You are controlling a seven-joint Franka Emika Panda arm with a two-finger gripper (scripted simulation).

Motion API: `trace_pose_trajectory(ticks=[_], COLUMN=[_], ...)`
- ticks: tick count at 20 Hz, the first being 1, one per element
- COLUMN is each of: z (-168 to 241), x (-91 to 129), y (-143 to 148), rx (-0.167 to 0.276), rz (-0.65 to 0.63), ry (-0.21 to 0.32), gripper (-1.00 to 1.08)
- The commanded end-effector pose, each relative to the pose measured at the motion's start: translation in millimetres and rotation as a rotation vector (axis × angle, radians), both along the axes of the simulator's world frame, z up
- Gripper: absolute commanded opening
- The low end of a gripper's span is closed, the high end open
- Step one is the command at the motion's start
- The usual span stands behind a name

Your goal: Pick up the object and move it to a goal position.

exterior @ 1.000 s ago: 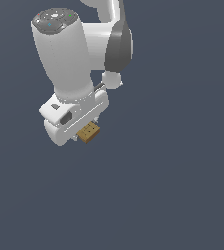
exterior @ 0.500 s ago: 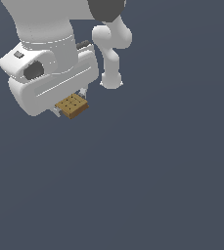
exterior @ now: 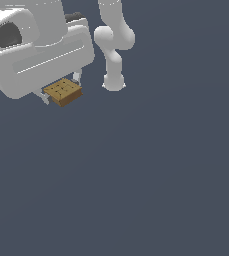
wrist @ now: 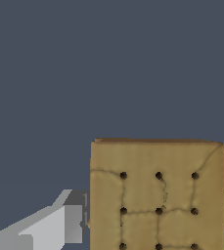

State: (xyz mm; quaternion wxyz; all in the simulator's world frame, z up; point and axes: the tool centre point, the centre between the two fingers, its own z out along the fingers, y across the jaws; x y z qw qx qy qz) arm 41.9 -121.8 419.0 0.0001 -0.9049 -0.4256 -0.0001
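The object (exterior: 62, 91) — a flat tan block with a dotted grid — sits pinched between the claw (exterior: 61, 89) fingers, one finger (wrist: 59, 224) pressed to its side in the wrist view. It hangs beneath the white hand at the exterior view's upper left. No goal marker shows. Judgement: carry level — keep the squeeze steady.

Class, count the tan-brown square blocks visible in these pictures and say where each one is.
1. The block sits between the jaws of the white gripper, near the exterior view's upper left. None other shows, though the gripper body could hide something.
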Motion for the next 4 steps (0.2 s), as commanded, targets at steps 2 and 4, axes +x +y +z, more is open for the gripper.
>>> trace_pose_trajectory(ticks=[2,4], z=[5.9,6.5], x=[0.1,0.1], y=[-1.3,-1.5], rx=[0.000,0.000], rz=[0.000,0.000], ry=[0.000,0.000], gripper=[-1.00,-1.00])
